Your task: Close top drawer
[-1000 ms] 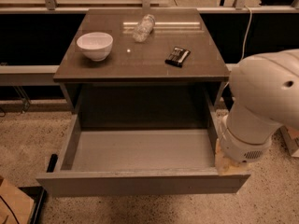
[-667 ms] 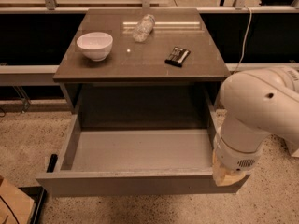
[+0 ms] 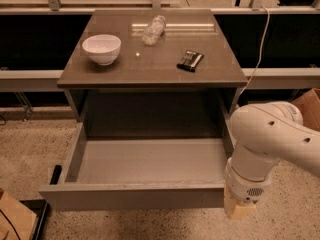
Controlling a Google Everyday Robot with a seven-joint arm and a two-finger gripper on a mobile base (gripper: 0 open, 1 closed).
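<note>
The top drawer [image 3: 131,197] stands pulled far out of the grey-brown cabinet. Its smooth grey inside shows nothing in it, and its plain flat front faces the camera. My white arm [image 3: 272,139] comes in from the right and bends down at the drawer's front right corner. My gripper [image 3: 238,210] is the tan end piece hanging below the white wrist. It sits right at the right end of the drawer front, slightly lower than its top edge. The arm hides that corner of the drawer.
On the cabinet top [image 3: 150,71] stand a white bowl [image 3: 102,48], a lying clear plastic bottle [image 3: 153,30] and a black snack packet [image 3: 190,60]. A cardboard box [image 3: 308,103] is at the right, more cardboard [image 3: 11,219] at the lower left. A white cable [image 3: 256,59] hangs behind.
My arm has moved down, and the gripper is still at the drawer's front right corner. The drawer stays as far out as before.
</note>
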